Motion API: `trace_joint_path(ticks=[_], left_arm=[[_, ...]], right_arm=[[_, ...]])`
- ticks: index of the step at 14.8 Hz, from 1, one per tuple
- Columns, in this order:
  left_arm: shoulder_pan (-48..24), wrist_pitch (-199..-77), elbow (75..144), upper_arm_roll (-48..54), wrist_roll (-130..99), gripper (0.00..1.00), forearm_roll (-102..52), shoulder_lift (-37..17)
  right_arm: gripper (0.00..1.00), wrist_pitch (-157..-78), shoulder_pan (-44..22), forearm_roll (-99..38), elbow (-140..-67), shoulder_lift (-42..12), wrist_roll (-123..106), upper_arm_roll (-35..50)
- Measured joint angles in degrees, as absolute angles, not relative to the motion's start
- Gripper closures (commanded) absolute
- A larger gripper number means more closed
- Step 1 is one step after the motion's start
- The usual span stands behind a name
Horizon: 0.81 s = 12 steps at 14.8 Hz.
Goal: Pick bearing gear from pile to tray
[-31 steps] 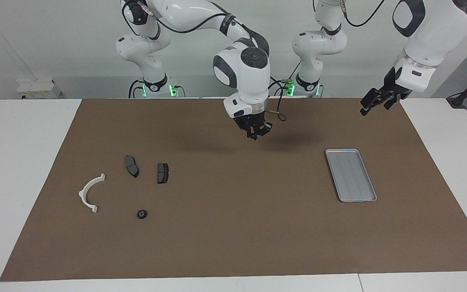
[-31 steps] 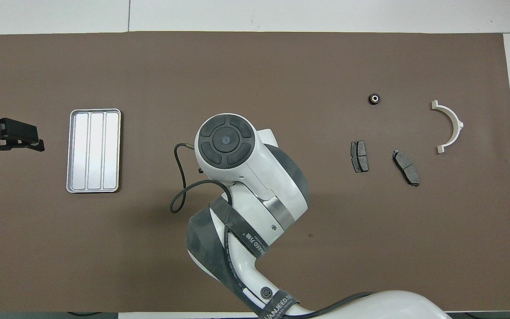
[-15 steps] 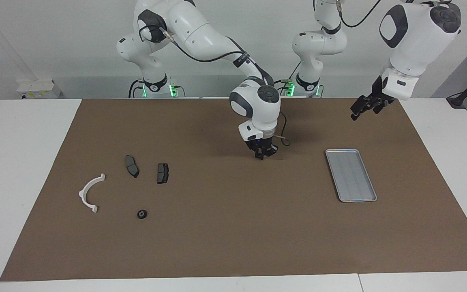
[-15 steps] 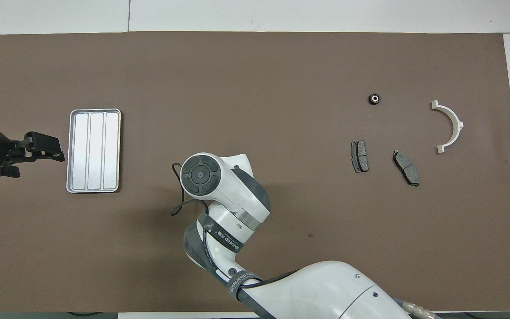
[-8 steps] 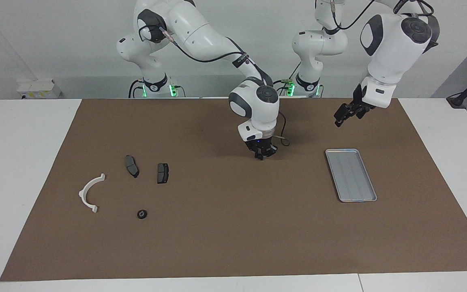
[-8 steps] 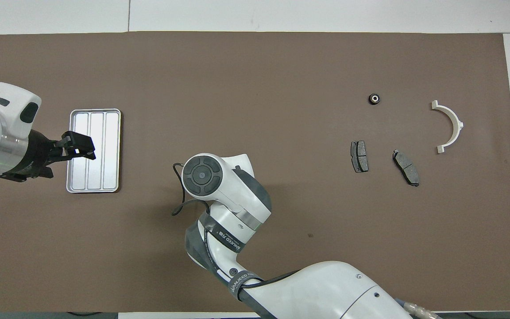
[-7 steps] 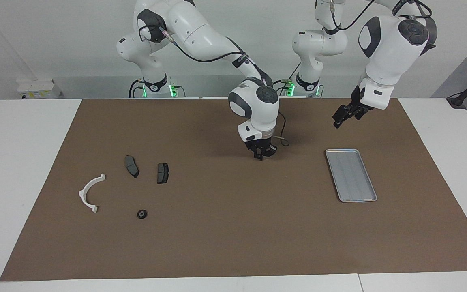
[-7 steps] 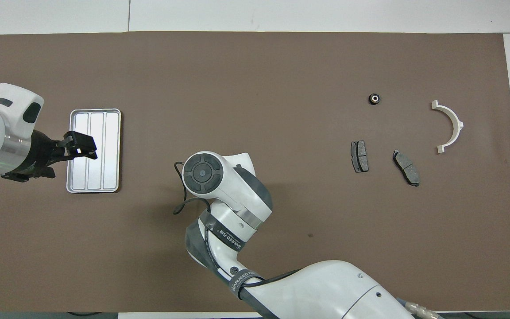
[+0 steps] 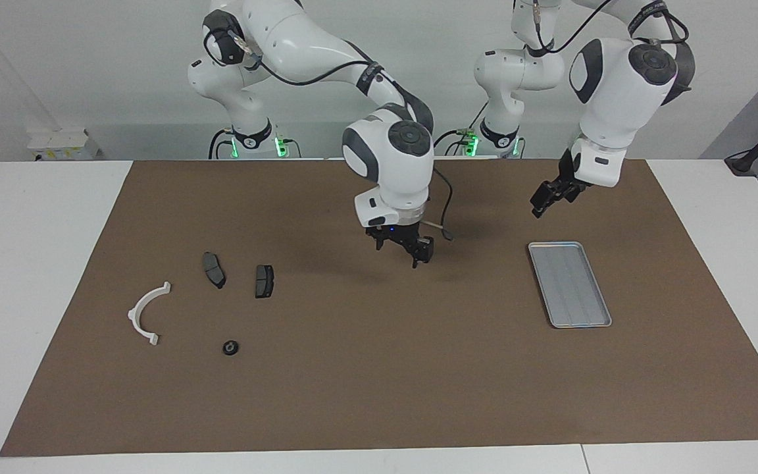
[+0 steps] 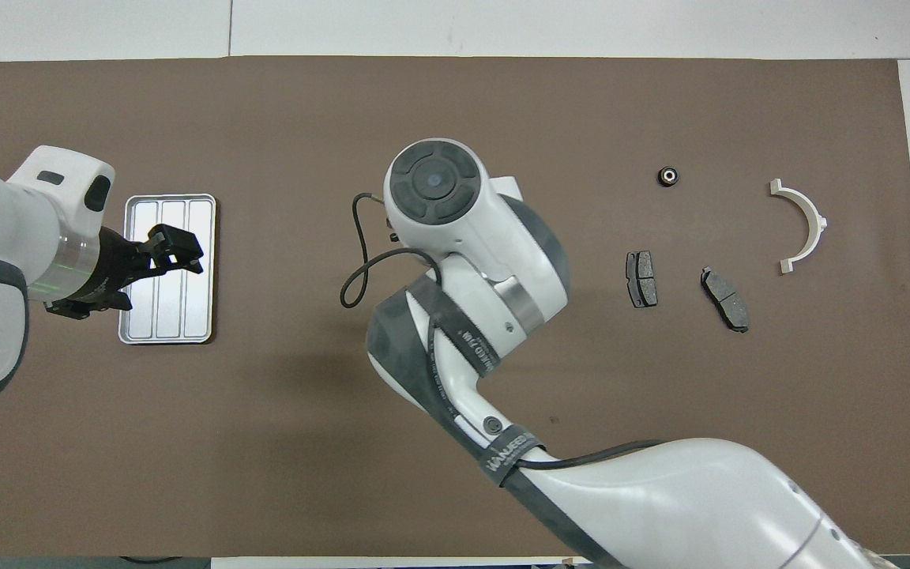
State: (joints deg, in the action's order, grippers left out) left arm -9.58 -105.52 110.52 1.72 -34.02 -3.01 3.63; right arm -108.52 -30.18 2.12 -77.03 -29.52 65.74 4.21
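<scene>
The bearing gear is a small black round piece lying on the brown mat in the pile, at the right arm's end. Beside it lie a white half-ring bracket and two dark brake pads. The silver tray sits at the left arm's end with nothing in it. My right gripper hangs open well above the mat's middle, holding nothing; in the overhead view its own wrist hides it. My left gripper is raised over the tray, open and holding nothing.
The brown mat covers most of the white table. The right arm's forearm stretches across the mat's middle from the robots' end, and a loose black cable hangs by its wrist.
The right gripper opened, sank a little and shifted a little toward the pile. The left gripper swung in from the table's end to over the tray.
</scene>
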Motion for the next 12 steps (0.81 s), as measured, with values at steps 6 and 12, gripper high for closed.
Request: trace_joint_path(ticks=[6, 12], left_arm=[[-13.84, -111.14, 110.72, 1.79, -41.52, 0.0, -3.07, -0.07], [-28.5, -123.42, 110.79, 2.02, -58.16, 0.0, -2.96, -11.72]], right_arm=[[0.0, -99.77, -19.87, -0.44, -76.66, -23.08, 44.2, 4.23], [0.0, -96.83, -7.41, -0.55, -80.34, -19.05, 22.28, 4.2]])
